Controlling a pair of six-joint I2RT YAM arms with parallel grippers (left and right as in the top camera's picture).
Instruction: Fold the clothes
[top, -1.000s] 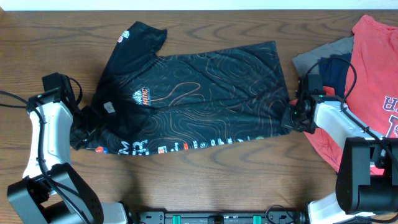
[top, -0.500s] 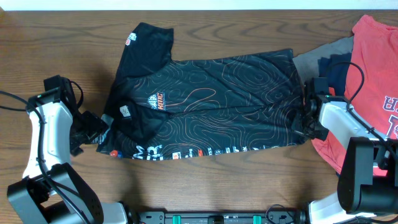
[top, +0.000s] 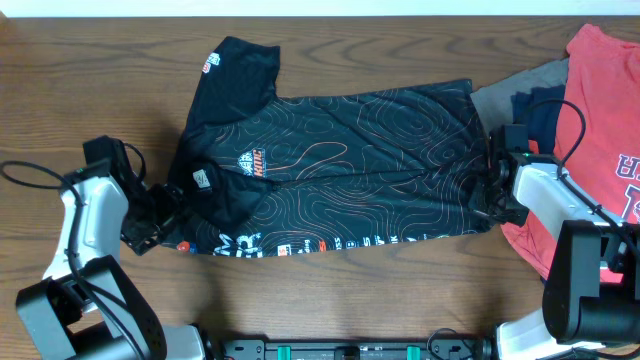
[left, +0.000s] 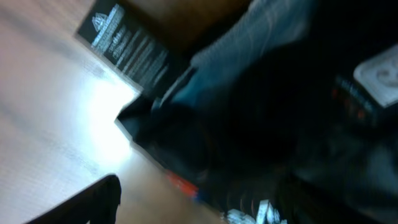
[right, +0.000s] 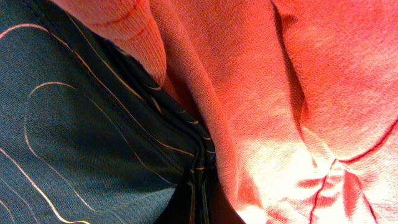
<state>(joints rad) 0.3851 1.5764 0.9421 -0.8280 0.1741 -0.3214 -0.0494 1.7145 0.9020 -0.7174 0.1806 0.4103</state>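
The black jersey with orange contour lines lies spread across the middle of the table, collar end to the left. My left gripper is at its lower left sleeve. In the blurred left wrist view one finger stands wide to the left, with bare wood between it and the dark jersey, so the gripper looks open. My right gripper is at the jersey's right hem. In the right wrist view it is shut on a pinched fold of the jersey, right against a red T-shirt.
A red T-shirt lies at the right edge over grey and navy garments, touching the jersey's right end. Bare wooden table runs along the front, and the left arm's cable loops at the far left.
The jersey slid right and spread wider a second ago and has since stayed still. My left arm has swung, and its gripper has moved slightly right and down by the sleeve. The right arm is still.
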